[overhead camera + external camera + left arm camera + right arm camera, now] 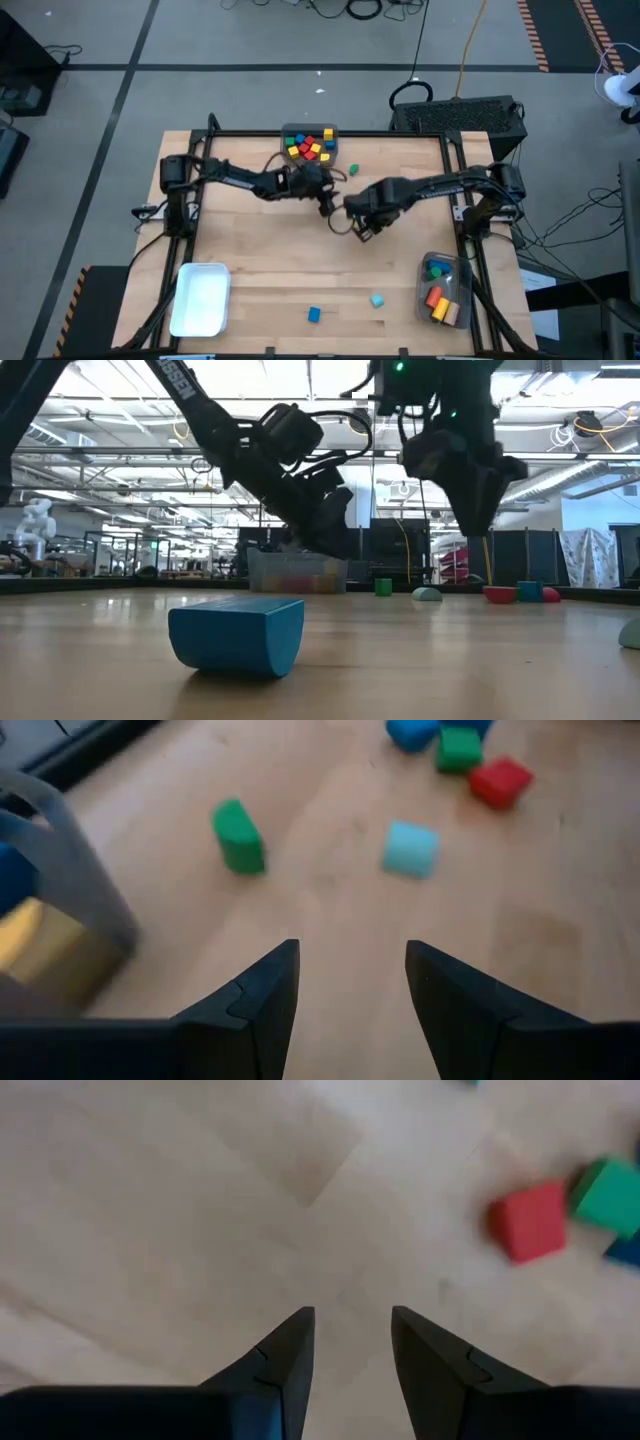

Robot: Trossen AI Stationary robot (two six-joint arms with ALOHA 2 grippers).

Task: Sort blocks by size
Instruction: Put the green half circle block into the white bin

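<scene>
Nearest block: we see a blue block (237, 635) lying on the table (260, 250) closest to the low camera, not yet sorted.
White bin (200, 298): at the front left corner; we see nothing in it, so we judge it awaits one size class.
Left gripper (325, 203): we hold it near mid-table just in front of the clear bin (310, 145), fingers parted around nothing; its wrist view shows bare wood between them.
Clear bin: at the back edge, packed with small red, yellow and blue blocks, apparently the small class.
Loose blocks: a green block (353, 170) sits just beside that bin, and a cyan block (377, 299) lies near the front edge beside the blue one.
Right gripper (362, 228): we keep it just beside the left one, spread and empty over bare wood.
Grey bin (443, 290): front right, holding larger orange, yellow, blue and green pieces.
</scene>
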